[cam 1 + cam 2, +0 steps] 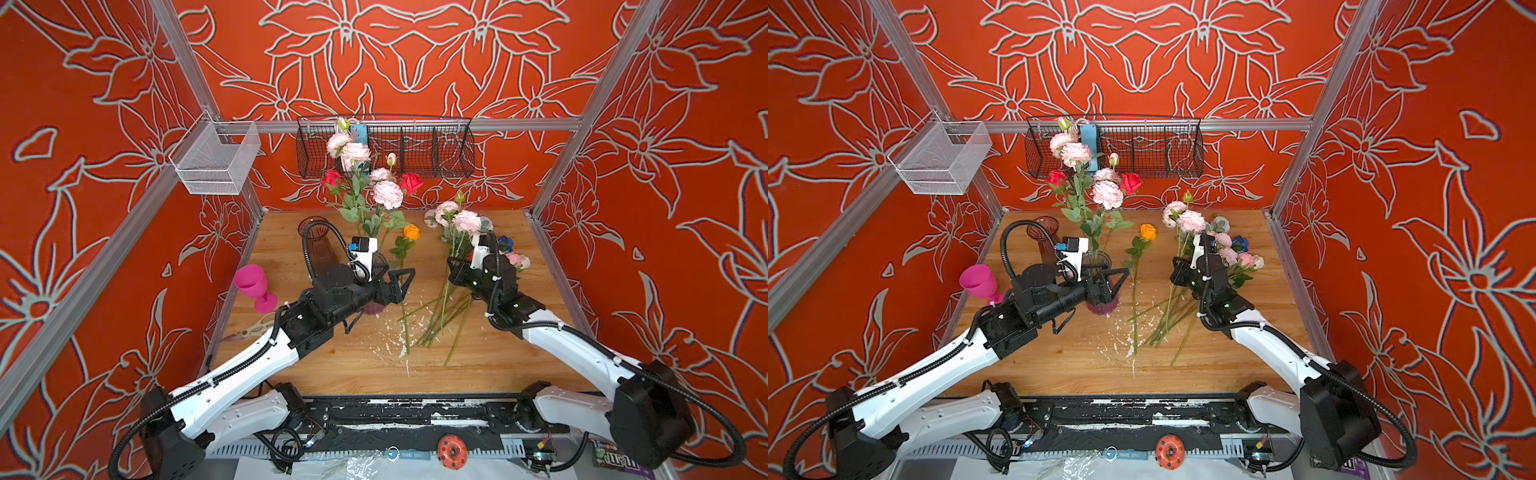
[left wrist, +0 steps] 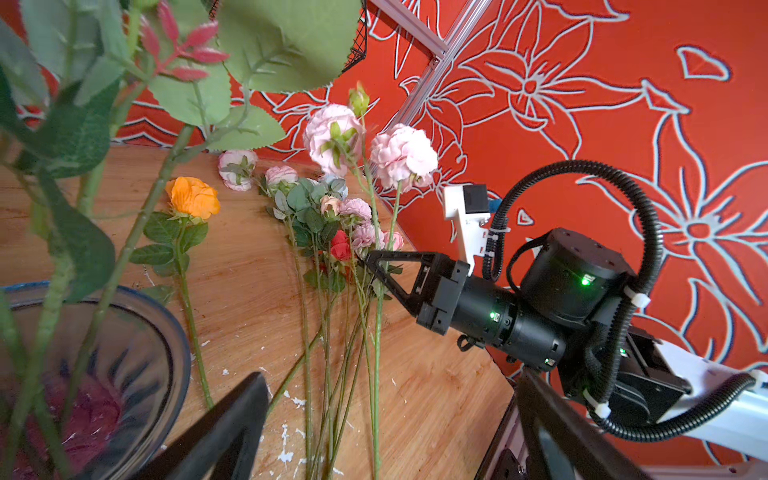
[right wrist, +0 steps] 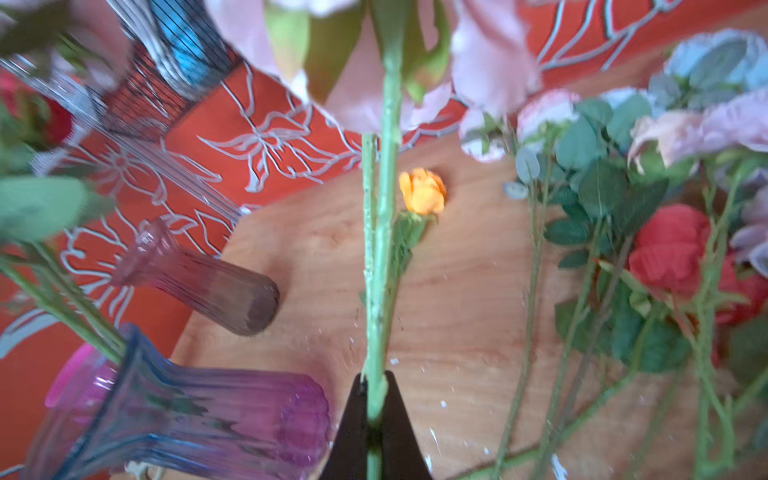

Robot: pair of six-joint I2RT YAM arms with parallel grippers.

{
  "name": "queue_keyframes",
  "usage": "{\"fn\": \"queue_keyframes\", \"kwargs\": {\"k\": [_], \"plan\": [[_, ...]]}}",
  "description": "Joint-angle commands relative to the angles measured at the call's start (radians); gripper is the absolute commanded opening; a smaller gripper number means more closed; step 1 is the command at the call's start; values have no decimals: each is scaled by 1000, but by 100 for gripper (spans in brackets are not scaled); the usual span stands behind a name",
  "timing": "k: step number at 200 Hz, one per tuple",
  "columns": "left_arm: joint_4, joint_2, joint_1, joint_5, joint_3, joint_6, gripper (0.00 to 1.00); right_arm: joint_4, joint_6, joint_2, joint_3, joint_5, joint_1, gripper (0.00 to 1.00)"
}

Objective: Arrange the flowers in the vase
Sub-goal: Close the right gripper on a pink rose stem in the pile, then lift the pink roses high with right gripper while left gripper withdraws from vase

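Note:
The blue-and-purple glass vase point(image 1: 1100, 301) point(image 3: 187, 411) stands left of centre. It holds several flowers point(image 1: 386, 193) point(image 1: 1106, 193), pink and red. Its rim point(image 2: 176, 328) is close beside my left gripper point(image 1: 399, 278) point(image 2: 390, 419), which is open and empty. My right gripper point(image 1: 453, 266) point(image 3: 376, 399) is shut on the green stem of a pale pink flower point(image 1: 465, 220) point(image 2: 403, 153). That flower is lifted over the pile of loose flowers point(image 1: 513, 258) point(image 1: 1233, 251). An orange rose point(image 1: 411, 232) point(image 2: 193, 197) lies alone between the vase and the pile.
A brownish glass vase point(image 1: 316, 243) point(image 3: 199, 282) stands behind my left arm, and a pink goblet point(image 1: 251, 282) is at the table's left edge. A black wire basket point(image 1: 415, 145) and a white mesh basket point(image 1: 216, 162) hang on the frame. White flecks point(image 1: 390, 340) dot the wood.

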State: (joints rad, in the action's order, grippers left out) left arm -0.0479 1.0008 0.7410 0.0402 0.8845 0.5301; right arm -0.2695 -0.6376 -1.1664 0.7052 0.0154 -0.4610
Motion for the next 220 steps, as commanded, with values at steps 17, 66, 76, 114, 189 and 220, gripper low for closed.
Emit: {"fn": "queue_keyframes", "kwargs": {"k": [17, 66, 76, 114, 189, 220], "plan": [[-12, -49, 4, -24, 22, -23, 93, -165, -3, 81, -11, -18, 4, 1], [-13, -82, 4, -62, 15, -45, 94, -192, 63, 182, -29, 61, -9, 1], [-17, -82, 4, -59, 14, -47, 94, -199, 74, 198, -32, 64, -20, 1], [8, -108, 4, -107, 27, -92, 94, -205, 138, 249, 13, 77, -67, 1], [-58, -304, -6, -743, -98, -97, 98, -317, 335, 68, 333, 113, -265, 1], [-70, -354, -27, -900, -128, -77, 100, -386, 346, -114, 494, 142, -297, 1]]}}
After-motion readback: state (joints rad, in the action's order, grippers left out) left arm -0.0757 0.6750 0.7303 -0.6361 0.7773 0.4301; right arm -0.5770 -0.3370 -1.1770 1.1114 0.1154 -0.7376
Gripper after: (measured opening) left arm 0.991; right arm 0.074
